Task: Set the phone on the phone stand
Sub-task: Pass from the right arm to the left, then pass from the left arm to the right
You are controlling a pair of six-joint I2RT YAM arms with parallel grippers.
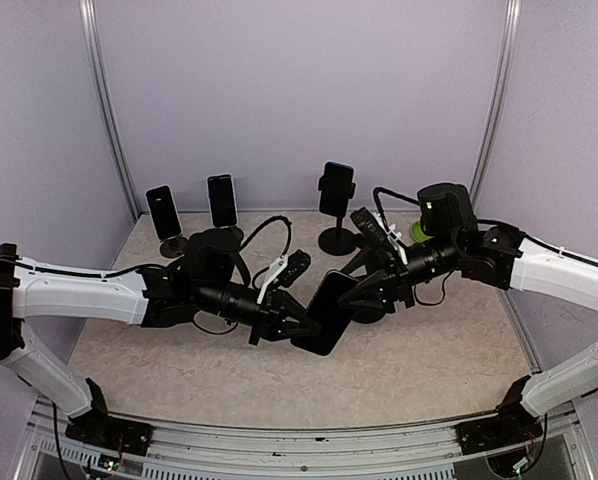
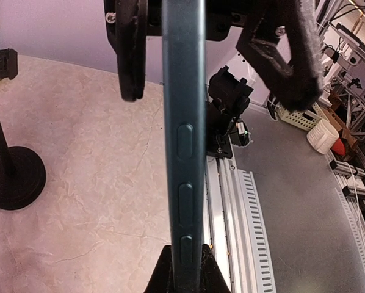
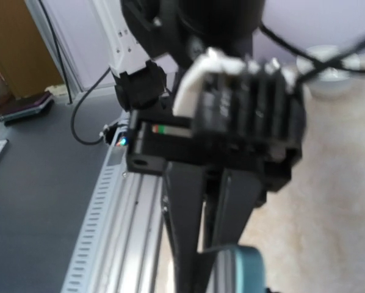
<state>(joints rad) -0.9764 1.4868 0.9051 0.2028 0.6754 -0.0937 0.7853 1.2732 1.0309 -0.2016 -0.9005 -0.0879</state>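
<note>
Pale marbled desk [image 1: 429,370], lilac walls behind. You have one phone [image 1: 327,315] in mid-air over the middle of it, with the left tool [image 1: 301,330] clenched on one end. The right tool [image 1: 361,296] is released, its fingers [image 2: 130,55] standing apart either side of the other end. The right wrist view is blurred, so little reads there. Three other phones [image 1: 221,200] sit on stands [image 1: 336,240] at the back, and the arms hide the desk between.

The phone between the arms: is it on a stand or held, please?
Held: the left gripper is shut on the phone, in mid-air.
</note>
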